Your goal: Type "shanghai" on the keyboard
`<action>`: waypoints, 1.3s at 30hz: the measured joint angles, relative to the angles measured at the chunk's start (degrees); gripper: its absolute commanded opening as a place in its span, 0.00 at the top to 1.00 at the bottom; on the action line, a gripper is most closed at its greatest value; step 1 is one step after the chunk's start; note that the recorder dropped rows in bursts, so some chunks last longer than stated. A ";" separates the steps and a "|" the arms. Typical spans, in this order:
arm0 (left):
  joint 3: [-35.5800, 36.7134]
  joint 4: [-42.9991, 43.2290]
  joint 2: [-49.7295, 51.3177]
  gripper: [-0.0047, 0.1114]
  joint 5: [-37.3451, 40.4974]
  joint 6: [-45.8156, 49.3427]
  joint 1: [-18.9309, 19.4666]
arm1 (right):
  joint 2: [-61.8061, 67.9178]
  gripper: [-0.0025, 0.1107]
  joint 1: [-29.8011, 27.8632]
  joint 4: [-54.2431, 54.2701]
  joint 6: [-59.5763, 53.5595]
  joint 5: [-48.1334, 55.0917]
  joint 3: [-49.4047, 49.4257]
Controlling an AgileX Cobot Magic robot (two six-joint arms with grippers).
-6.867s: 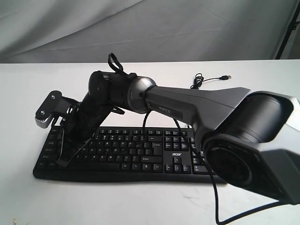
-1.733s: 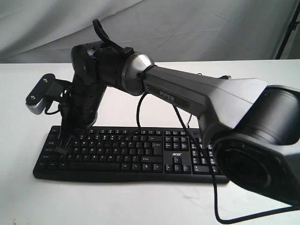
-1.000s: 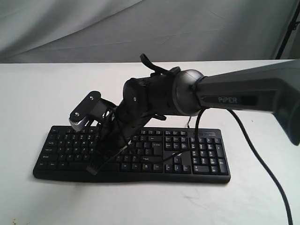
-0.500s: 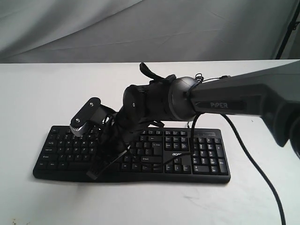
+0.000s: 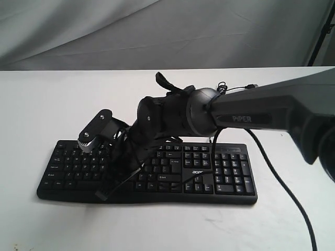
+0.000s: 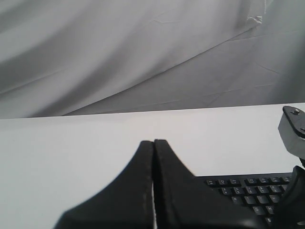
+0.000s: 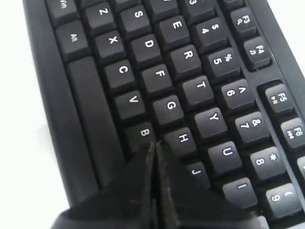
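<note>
The black keyboard [image 5: 209, 172] lies across the white table, its "acer" logo near the number pad. My right arm reaches across it from the right. The right gripper [image 5: 103, 192] is shut with nothing in it, its tip down over the left-middle keys. In the right wrist view the keyboard [image 7: 157, 76] fills the frame and the right gripper [image 7: 153, 143] points at the spot between the B, H and J keys; I cannot tell whether it touches a key. The left gripper [image 6: 153, 141] is shut and empty, off the keyboard [image 6: 248, 188] over bare table.
The keyboard's thin USB cable [image 5: 235, 89] curls on the table behind it. The right arm's own black cable [image 5: 288, 193] hangs down to the table at the right. A grey cloth backdrop [image 5: 167, 31] stands behind the table. The right wrist camera [image 6: 293, 131] shows in the left wrist view.
The right gripper swung from the keyboard's left end to its left-middle keys, then sank slightly lower in the last half second. It has stayed shut throughout.
</note>
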 measured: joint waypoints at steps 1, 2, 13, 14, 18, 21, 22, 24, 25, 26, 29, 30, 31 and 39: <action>0.00 0.00 0.00 0.96 0.00 0.00 0.00 | -0.24 0.98 0.00 0.00 -0.12 0.00 0.00; 0.00 0.00 0.00 0.96 0.00 0.00 0.00 | -0.39 0.98 0.00 0.00 -0.36 0.00 -0.69; 0.00 0.00 0.00 0.96 0.00 0.00 0.00 | 4.82 0.98 0.00 -0.45 -0.58 5.26 -11.08; 0.00 0.00 0.00 0.96 0.00 0.00 0.00 | 4.82 0.98 0.00 -0.45 -0.58 5.57 -11.08; 0.00 0.00 0.00 0.96 0.00 0.00 0.00 | 4.82 0.98 0.00 -0.45 -0.92 5.57 -11.27; 0.00 0.00 0.00 0.96 0.00 0.00 0.00 | 4.82 0.98 0.00 -0.45 -0.92 5.57 -11.27; 0.00 0.00 0.00 0.96 0.00 0.00 0.00 | 4.82 0.98 0.00 -0.45 -0.92 5.57 -11.27; 0.00 0.00 0.00 0.96 0.00 0.00 0.00 | 4.82 0.98 0.00 -0.73 -0.92 5.36 -11.27; 0.00 0.00 0.00 0.96 0.00 0.00 0.00 | 4.82 0.98 0.00 -1.16 -0.92 5.36 -11.27; 0.00 0.00 0.00 0.96 0.00 0.00 0.00 | 4.82 0.98 0.00 -1.32 -0.92 5.21 -11.27; 0.00 0.00 0.00 0.96 0.00 0.00 0.00 | 4.82 0.98 0.00 -1.58 -0.92 5.21 -11.27; 0.00 0.00 0.00 0.96 0.00 0.00 0.00 | 4.82 0.98 0.00 -1.58 -0.92 5.18 -11.27; 0.00 0.00 0.00 0.96 0.00 0.00 0.00 | 4.82 0.98 0.00 -1.58 -0.92 5.07 -11.27; 0.00 0.00 0.00 0.96 0.00 0.00 0.00 | 5.25 0.98 0.00 -1.81 -0.92 4.57 -11.27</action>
